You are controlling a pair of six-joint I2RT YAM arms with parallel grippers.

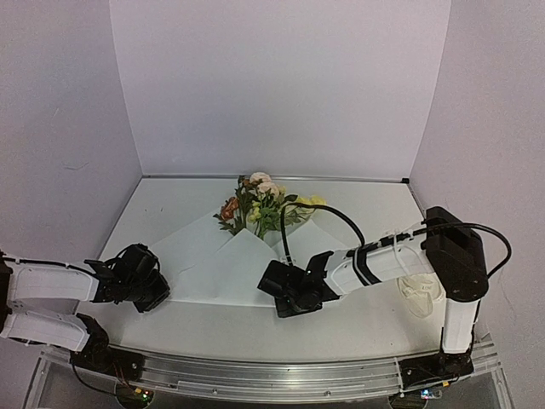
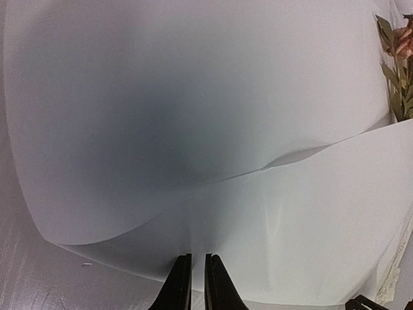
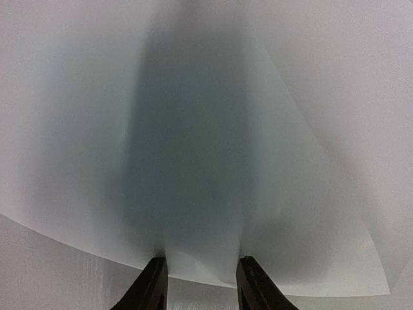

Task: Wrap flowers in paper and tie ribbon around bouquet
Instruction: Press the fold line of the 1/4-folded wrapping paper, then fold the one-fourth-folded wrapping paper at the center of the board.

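The flowers (image 1: pixel 260 203), yellow, cream and orange with green leaves, lie at the far end of the white paper (image 1: pixel 213 260); folded flaps cover their stems. My left gripper (image 1: pixel 160 295) is at the paper's near left edge. In the left wrist view its jaws (image 2: pixel 198 257) are nearly together, with the paper (image 2: pixel 290 226) beneath them and leaves of the flowers (image 2: pixel 400 64) at top right. My right gripper (image 1: pixel 267 288) is at the near right edge. In the right wrist view it (image 3: pixel 201 259) stands open, fingertips straddling the paper (image 3: pixel 193 161). The ribbon (image 1: pixel 421 294) lies coiled at the right.
White walls close off the table at the back and on both sides. The right arm's black cable (image 1: pixel 328 213) loops over the paper near the flowers. A metal rail (image 1: pixel 272 375) runs along the near edge.
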